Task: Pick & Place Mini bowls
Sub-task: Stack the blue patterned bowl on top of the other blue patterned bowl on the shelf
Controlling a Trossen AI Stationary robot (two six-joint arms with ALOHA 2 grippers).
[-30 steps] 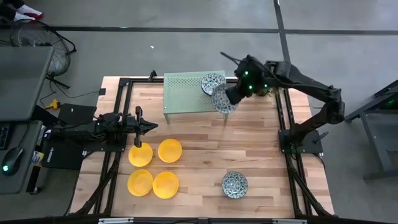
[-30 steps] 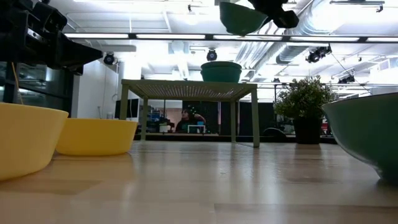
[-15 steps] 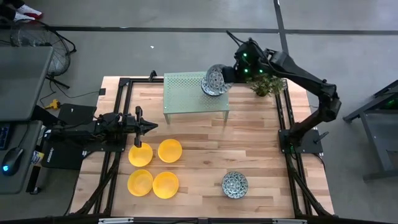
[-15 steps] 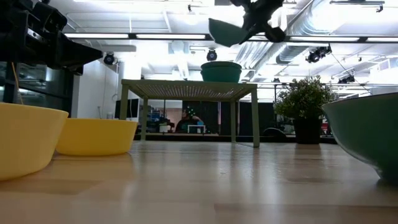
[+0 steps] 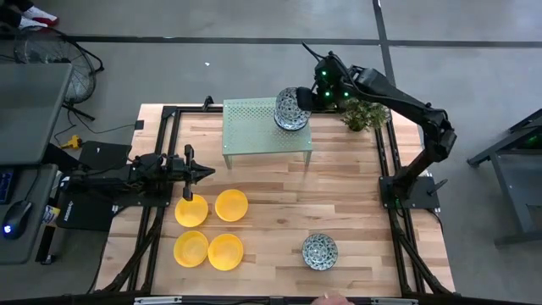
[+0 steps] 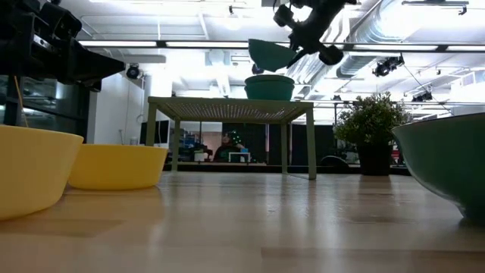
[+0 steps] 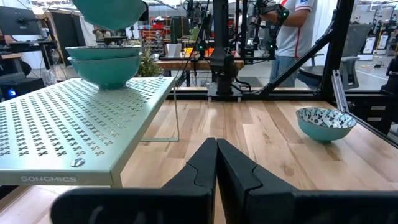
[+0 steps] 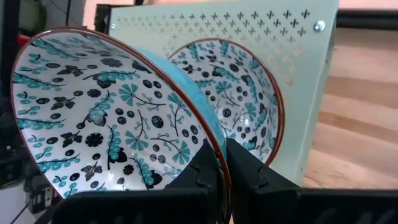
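Beyond wooden table (image 5: 271, 195), workshop with ceiling lights (image 6: 220, 44).

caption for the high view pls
Right pincer carries a patterned bowl over stacked bowls on the green rack.

I count four round plain yellow bowls (image 5: 209, 229) near my table's front left corner, four blue-and-white patterned bowls (image 5: 320, 250), one pale green metal rack (image 5: 254, 125), and one small green plant (image 5: 364, 113).

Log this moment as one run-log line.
right gripper shut on patterned bowl, above stacked bowls on rack | left gripper shut, idle near yellow bowls
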